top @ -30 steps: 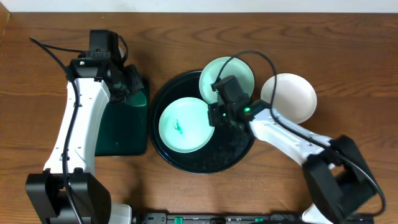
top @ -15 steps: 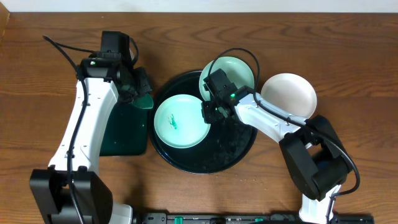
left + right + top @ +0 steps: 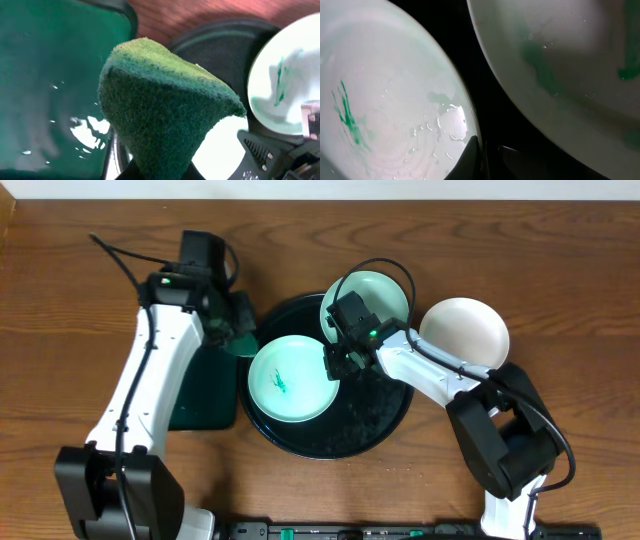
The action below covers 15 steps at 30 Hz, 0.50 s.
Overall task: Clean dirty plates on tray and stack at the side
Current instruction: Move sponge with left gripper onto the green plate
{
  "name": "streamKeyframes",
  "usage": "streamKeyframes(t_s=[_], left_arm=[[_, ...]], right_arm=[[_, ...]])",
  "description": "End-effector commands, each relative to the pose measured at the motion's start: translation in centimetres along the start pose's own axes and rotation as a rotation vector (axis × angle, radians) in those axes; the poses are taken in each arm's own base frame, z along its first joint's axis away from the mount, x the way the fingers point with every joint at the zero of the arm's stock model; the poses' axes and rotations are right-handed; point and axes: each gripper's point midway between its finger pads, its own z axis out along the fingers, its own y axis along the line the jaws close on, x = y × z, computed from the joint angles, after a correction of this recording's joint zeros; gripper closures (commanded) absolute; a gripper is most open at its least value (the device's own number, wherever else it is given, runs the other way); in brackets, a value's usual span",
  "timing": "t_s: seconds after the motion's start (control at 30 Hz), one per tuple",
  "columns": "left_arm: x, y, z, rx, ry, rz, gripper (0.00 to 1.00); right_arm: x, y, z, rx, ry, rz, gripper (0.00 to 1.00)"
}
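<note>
My left gripper (image 3: 236,330), clamping a green scouring sponge (image 3: 165,100), has neared the round black tray (image 3: 330,452); my right gripper (image 3: 335,363) pinches the rim of the scribbled turquoise plate (image 3: 290,380).

The left arm (image 3: 140,395) and the right arm (image 3: 432,383) have smooth white shells on their long links, with black joints and black, blocky bases. Behind the left gripper (image 3: 238,335) and the right gripper (image 3: 335,365) sits a black housing with a small green light. A thin black cable loops out behind each housing. The right fingertips (image 3: 470,156) are black and tapered.
</note>
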Motion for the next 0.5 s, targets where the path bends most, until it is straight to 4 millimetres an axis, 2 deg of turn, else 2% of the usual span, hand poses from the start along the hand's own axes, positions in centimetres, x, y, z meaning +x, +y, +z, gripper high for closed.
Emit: streamKeyframes(t_s=[0.0,0.2,0.4,0.47], left_arm=[[2.3,0.0,2.3,-0.031,0.079,-0.039,0.93],[6.3,-0.7,6.6,-0.079,0.196,-0.062,0.93],[8.2,-2.4,9.3,-0.094,0.234,-0.016,0.93],[8.5,-2.3,10.3,-0.133,0.228,-0.030,0.93]], right_arm=[[-0.2,0.0,0.5,0.008,0.002,0.038,0.99],[-0.1,-0.5,0.5,0.034,0.004,0.075,0.99],[-0.1,-0.4,0.5,0.032,0.002,0.074,0.99],[-0.1,-0.4,0.5,0.032,0.001,0.074,0.99]])
